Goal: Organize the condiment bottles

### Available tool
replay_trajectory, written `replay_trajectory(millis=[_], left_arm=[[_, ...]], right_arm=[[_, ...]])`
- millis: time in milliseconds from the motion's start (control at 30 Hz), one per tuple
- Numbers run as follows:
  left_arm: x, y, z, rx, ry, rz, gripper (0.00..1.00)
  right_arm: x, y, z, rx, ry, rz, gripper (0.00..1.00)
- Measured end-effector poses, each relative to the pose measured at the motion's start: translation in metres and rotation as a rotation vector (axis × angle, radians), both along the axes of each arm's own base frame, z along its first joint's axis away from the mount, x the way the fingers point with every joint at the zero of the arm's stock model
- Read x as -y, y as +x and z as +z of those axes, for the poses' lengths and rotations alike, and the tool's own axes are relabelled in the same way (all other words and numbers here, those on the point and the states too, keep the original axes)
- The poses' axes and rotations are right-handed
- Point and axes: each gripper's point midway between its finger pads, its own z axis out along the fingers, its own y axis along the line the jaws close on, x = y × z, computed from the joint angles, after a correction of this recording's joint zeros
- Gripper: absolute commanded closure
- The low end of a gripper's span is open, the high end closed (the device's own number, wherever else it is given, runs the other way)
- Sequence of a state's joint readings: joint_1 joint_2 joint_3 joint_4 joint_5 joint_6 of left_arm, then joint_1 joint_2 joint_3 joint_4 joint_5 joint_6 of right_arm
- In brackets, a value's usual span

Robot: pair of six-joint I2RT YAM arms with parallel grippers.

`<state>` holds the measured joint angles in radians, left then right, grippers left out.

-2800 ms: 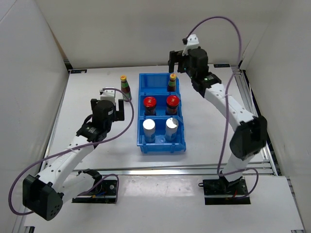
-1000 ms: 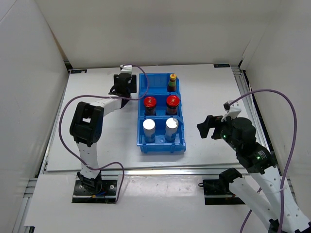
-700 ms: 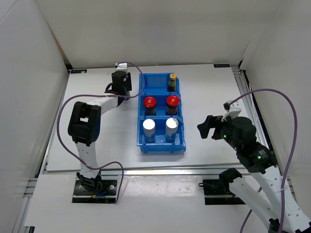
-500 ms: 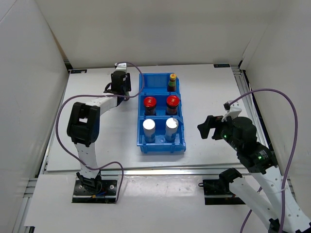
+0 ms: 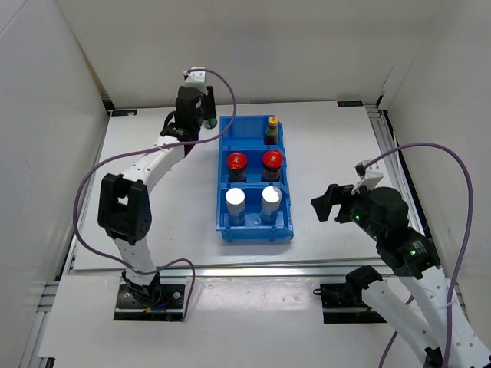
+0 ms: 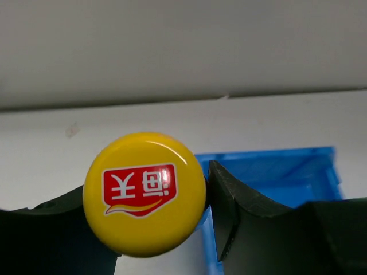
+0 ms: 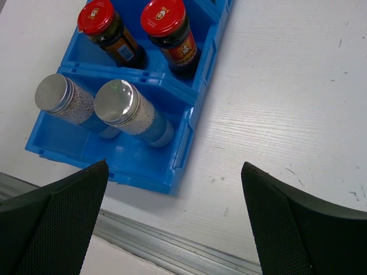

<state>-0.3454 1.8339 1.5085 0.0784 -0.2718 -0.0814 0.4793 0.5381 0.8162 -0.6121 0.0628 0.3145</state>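
My left gripper (image 6: 146, 197) is shut on a slim bottle just below its yellow cap (image 6: 144, 193), which carries a red logo. In the top view that gripper (image 5: 193, 107) hangs off the far left corner of the blue bin (image 5: 222, 228) and hides the bottle. In the bin's far compartment stands another yellow-capped bottle (image 5: 271, 129). The middle one holds two red-lidded jars (image 5: 236, 164) (image 5: 272, 162), and the near one holds two silver-topped white cylinders (image 5: 235, 204) (image 5: 271, 199). My right gripper (image 5: 326, 204) is open, right of the bin, with nothing between its fingers.
The right wrist view looks down on the bin's near wall (image 7: 143, 166), the jars (image 7: 172, 31) and the cylinders (image 7: 129, 112), with the table's metal front rail (image 7: 172, 246) below. White walls enclose the table on the left, back and right.
My left gripper has shut on the yellow-capped bottle left of the bin and risen with it, toward the back wall. The right arm has moved from the back of the bin to its right side.
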Motion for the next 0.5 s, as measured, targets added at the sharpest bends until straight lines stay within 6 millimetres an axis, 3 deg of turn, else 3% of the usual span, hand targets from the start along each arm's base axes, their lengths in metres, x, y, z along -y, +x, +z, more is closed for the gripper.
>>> replay_trajectory(millis=[100,233,367,500], left_arm=[[0.022,0.0,0.037,0.074,-0.039,-0.05,0.89],[0.052,-0.005,0.059,0.119,-0.063,-0.122,0.89],[0.086,-0.005,0.052,0.112,-0.064,-0.192,0.89],[0.114,-0.003,0.011,0.046,-0.04,-0.246,0.89]], right_arm=[[0.0,-0.003,0.002,0.007,0.007,0.006,0.01],[0.001,-0.007,0.001,0.001,0.006,0.01,0.01],[0.002,-0.009,0.0,0.0,0.007,0.012,0.01],[0.003,-0.011,0.0,-0.003,0.005,0.013,0.01]])
